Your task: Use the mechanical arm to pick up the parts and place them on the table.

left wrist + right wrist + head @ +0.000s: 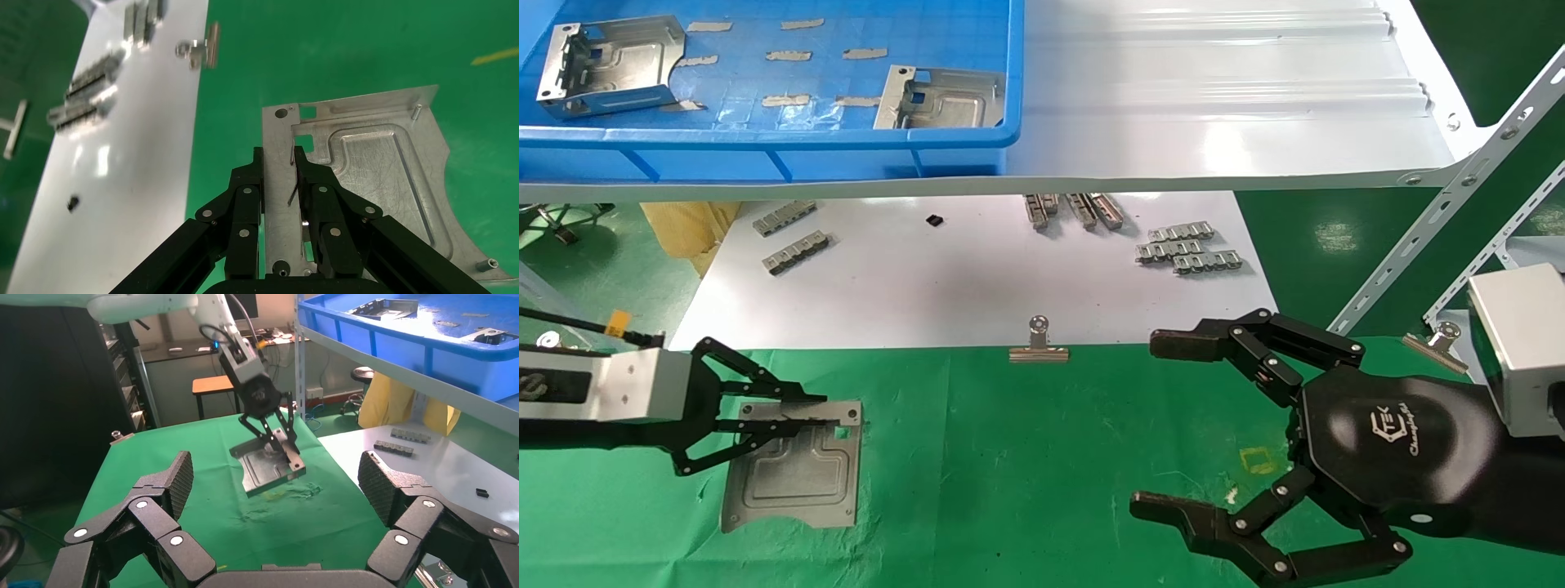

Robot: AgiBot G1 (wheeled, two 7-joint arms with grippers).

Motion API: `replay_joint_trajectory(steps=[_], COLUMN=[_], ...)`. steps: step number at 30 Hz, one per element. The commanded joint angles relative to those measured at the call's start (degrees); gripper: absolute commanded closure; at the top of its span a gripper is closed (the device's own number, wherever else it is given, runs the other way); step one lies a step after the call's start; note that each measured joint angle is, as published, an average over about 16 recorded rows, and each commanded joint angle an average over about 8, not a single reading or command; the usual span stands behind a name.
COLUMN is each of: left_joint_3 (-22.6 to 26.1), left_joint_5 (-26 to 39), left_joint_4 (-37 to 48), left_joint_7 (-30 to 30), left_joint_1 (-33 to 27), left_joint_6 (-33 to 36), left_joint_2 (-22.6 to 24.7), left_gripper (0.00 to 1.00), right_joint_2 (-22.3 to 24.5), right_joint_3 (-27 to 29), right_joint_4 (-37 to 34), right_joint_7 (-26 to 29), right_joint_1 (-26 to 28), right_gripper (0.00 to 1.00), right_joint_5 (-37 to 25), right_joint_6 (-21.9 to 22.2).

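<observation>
My left gripper (820, 411) is shut on the bent tab edge of a shiny silver part (797, 474) and holds it tilted, a little above the green table (1009, 457) at the front left. The left wrist view shows the jaws (278, 153) clamped on the part's edge (373, 165). The right wrist view shows the same part (263, 471) hanging from that gripper (278, 432) over the cloth. My right gripper (1160, 425) is open and empty over the table's front right. Two more parts (609, 65) (940, 98) lie in the blue bin (764, 139).
A white board (977, 278) behind the cloth carries grey toothed strips (1189, 249). A silver binder clip (1038, 343) sits on the board's front edge and another (1438, 339) at the right. A slotted metal frame (1442, 204) rises at the right. A yellow square mark (1258, 461) lies near my right hand.
</observation>
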Motion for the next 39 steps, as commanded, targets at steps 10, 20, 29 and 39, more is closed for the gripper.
replay_joint_trajectory(steps=[10,20,29,39], left_joint_3=[0.69,1.66,1.26,-0.36], left_joint_5=[0.38,1.89,1.08,-2.99], left_joint_4=[12.86,17.96,20.73,22.39], left_joint_7=[13.01,18.42,18.58,7.71], left_joint_1=[2.52,1.64,0.38,1.9], left_joint_6=[-1.43,-1.33,0.49,2.6], left_joint_2=[4.57,7.09,7.92,7.26], left_gripper=[0.56,0.0,0.0,0.0], right_joint_2=[0.0,0.0,0.0,0.0], right_joint_3=[0.0,0.0,0.0,0.0], right_joint_4=[0.0,0.0,0.0,-0.01], right_joint_7=[0.0,0.0,0.0,0.0], right_joint_1=[0.0,0.0,0.0,-0.01], right_gripper=[0.0,0.0,0.0,0.0], right_joint_5=[0.0,0.0,0.0,0.01], right_joint_6=[0.0,0.0,0.0,0.01])
